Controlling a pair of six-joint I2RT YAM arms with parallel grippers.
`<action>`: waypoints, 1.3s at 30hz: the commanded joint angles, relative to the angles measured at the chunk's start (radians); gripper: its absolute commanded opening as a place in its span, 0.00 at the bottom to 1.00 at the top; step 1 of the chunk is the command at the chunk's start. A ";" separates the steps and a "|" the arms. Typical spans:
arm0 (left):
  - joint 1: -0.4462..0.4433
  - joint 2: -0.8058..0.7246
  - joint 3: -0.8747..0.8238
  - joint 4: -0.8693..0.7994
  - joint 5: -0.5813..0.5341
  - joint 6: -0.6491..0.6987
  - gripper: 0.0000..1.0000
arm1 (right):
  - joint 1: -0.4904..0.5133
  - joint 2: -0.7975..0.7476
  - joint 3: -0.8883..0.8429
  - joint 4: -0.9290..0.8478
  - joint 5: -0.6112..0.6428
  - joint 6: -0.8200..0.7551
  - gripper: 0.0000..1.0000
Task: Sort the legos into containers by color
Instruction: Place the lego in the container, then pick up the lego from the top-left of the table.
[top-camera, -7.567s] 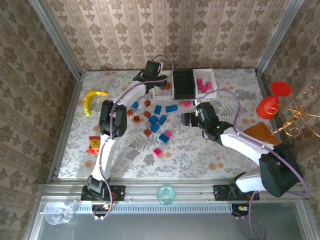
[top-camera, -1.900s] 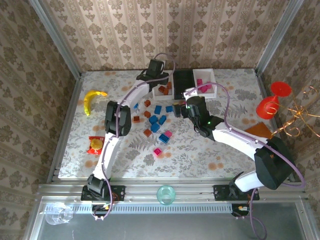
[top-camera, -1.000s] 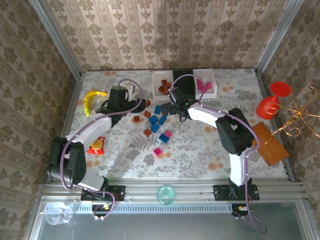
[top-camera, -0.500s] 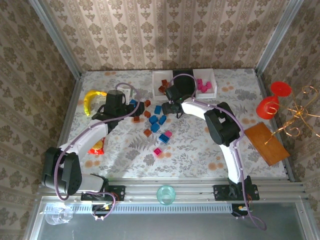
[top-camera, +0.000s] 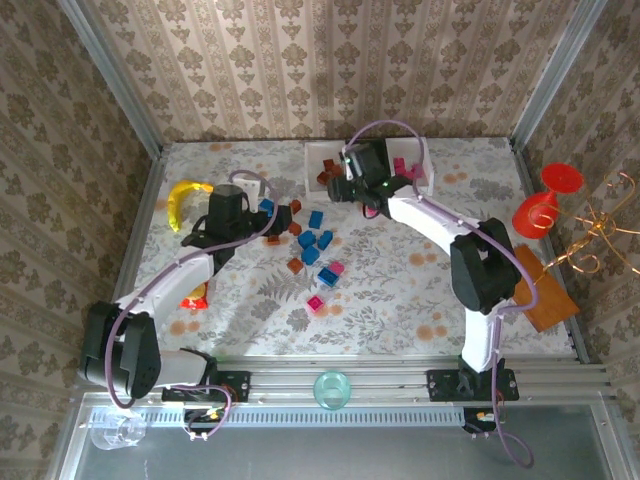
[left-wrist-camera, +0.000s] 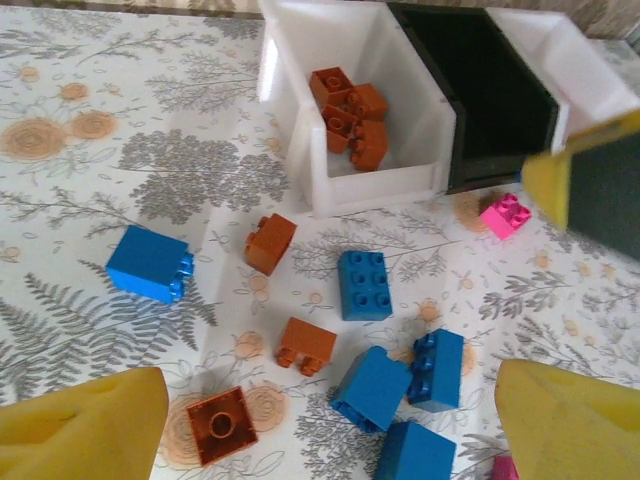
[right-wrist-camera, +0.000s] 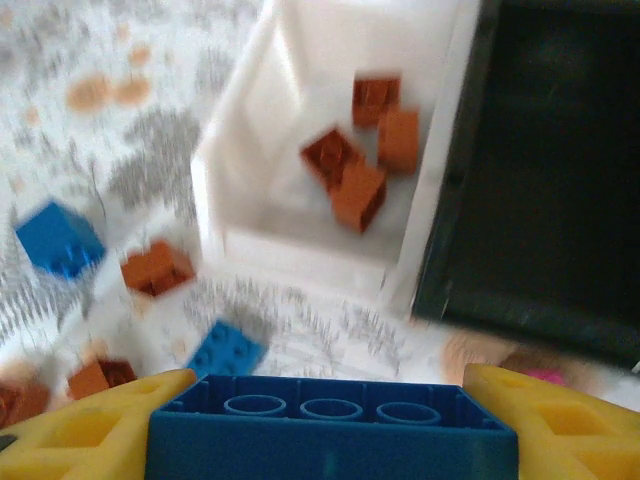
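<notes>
Lifted blue brick (right-wrist-camera: 330, 445) spans fingers (right-wrist-camera: 80, 430) crosswise.

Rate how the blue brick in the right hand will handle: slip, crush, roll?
The blue brick looks rigid moulded plastic, so crushing seems unlikely. Smooth sides could slip between the pads. Flat faces, boxy: probably won't roll when released.
</notes>
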 joint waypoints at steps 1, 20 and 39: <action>-0.007 -0.023 -0.024 0.146 0.113 -0.043 0.89 | -0.054 0.039 0.048 0.001 0.058 -0.014 0.56; -0.098 0.049 0.032 0.125 0.110 -0.059 0.92 | -0.201 0.487 0.757 -0.279 0.030 -0.044 0.79; 0.108 0.206 0.103 -0.124 -0.062 0.045 0.94 | 0.002 -0.309 -0.328 0.083 -0.140 -0.010 0.98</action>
